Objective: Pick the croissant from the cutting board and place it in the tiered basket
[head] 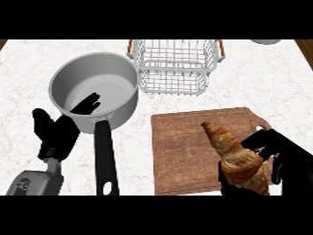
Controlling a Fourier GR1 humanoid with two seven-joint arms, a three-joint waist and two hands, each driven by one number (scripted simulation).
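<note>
A golden-brown croissant [235,156] is held up above the right part of the wooden cutting board [182,147], its tip pointing up-left. My right hand [291,158] is at the board's right edge, fingers and thumb curled round the croissant's lower end. The white wire tiered basket [176,64] stands at the back centre of the marble counter, beyond the board. My left hand [56,131] is open at the left, fingers reaching over the rim into the pot.
A grey metal pot [94,89] with a long black handle [104,158] sits left of the board, close to the basket's left side. A grey round object [265,41] peeks in at the back right edge. Wooden floor shows past both counter sides.
</note>
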